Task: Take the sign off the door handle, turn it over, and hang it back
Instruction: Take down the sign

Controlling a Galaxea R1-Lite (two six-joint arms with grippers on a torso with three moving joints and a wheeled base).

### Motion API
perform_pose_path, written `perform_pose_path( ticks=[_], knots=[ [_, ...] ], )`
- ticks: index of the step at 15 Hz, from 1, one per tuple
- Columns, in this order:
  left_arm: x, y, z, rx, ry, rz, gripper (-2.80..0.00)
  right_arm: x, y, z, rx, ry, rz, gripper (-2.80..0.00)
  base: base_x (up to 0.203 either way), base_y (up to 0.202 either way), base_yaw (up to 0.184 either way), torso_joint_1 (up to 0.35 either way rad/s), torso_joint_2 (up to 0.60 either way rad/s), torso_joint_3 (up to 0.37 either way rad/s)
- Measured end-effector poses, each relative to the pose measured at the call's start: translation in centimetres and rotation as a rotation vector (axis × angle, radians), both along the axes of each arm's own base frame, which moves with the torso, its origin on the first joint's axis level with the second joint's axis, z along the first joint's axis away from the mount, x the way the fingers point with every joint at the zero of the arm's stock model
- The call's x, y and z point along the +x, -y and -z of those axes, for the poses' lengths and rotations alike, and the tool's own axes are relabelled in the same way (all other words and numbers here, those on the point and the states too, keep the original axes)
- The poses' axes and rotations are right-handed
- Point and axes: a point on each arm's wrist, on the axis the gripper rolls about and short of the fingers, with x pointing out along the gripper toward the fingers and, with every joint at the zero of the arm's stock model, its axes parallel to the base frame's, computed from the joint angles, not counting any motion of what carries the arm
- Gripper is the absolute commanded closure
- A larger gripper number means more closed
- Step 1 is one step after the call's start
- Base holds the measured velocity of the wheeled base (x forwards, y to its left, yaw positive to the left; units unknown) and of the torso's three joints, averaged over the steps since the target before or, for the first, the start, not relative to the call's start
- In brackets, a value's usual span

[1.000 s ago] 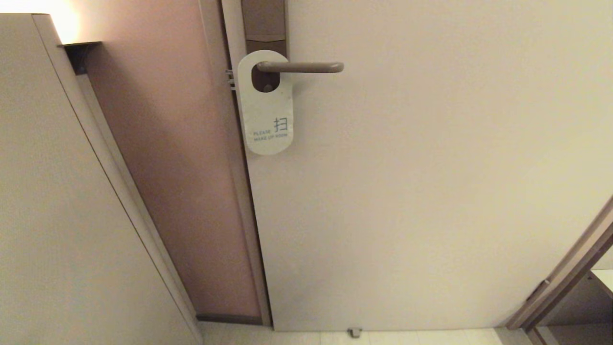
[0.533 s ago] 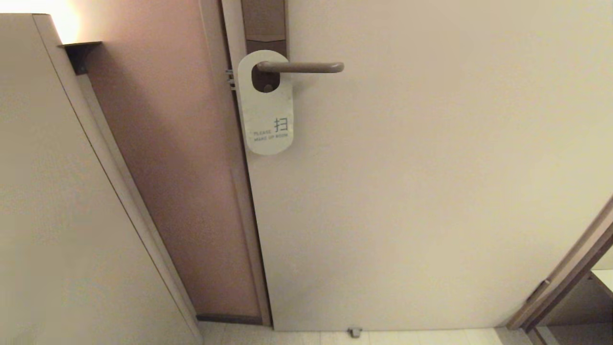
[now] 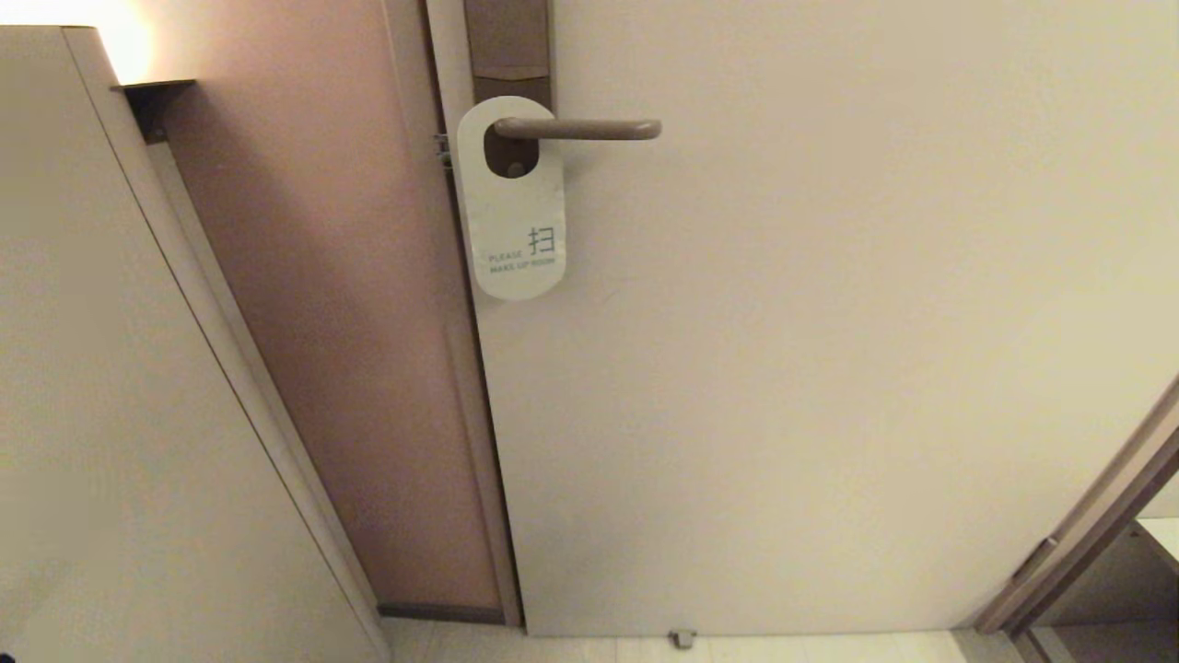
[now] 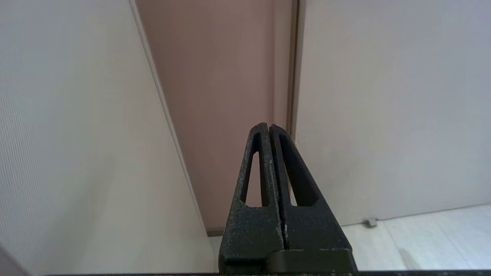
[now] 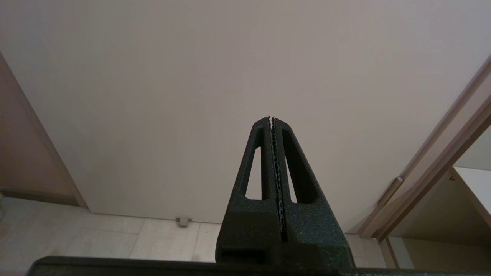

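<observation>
Sign (image 3: 512, 198) hanging on door handle (image 3: 578, 129), white side showing. Left hand (image 4: 268, 126), right hand (image 5: 271, 119) both pressing fingers together, gripping nothing.

I see the sign (image 3: 512, 207) white with teal-grey lettering, the door handle (image 3: 578, 129) taupe-bronze on a brown backplate (image 3: 507, 41). The door (image 3: 829, 322) is cream, the door frame (image 3: 341, 322) dusty pink, both grippers' fingers (image 4: 255, 168) black.

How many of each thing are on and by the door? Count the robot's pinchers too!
Sign: 1
Door handle: 1
Floor door stop: 1
End effectors: 2, left end effector and right end effector, both shut
Total: 5
</observation>
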Motion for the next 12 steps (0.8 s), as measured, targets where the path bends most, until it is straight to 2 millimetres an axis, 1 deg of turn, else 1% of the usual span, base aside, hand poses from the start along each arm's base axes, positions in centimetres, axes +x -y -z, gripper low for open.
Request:
perform_pose_path(
  ticks=[2, 5, 9, 12],
  knots=[
    [1.0, 0.0, -1.6, 0.001, -0.015, 0.008, 0.0, 0.0, 0.0, 0.0, 0.0, -0.001, 0.0, 0.0, 0.0, 0.0, 0.0, 0.0, 0.0, 0.0],
    [3.2, 0.1, -3.9, 0.001, -0.029, 0.009, 0.0, 0.0, 0.0, 0.0, 0.0, 0.0, 0.0, 0.0, 0.0, 0.0, 0.0, 0.0, 0.0, 0.0],
    [7.1, 0.3, -6.5, 0.0, -0.059, 0.011, 0.0, 0.0, 0.0, 0.0, 0.0, 0.0, 0.0, 0.0, 0.0, 0.0, 0.0, 0.0, 0.0, 0.0],
    [10.6, 0.5, -7.6, 0.001, -0.087, 0.015, 0.0, 0.0, 0.0, 0.0, 0.0, 0.0, 0.001, 0.0, 0.0, 0.0, 0.0, 0.0, 0.0, 0.0]
  ],
)
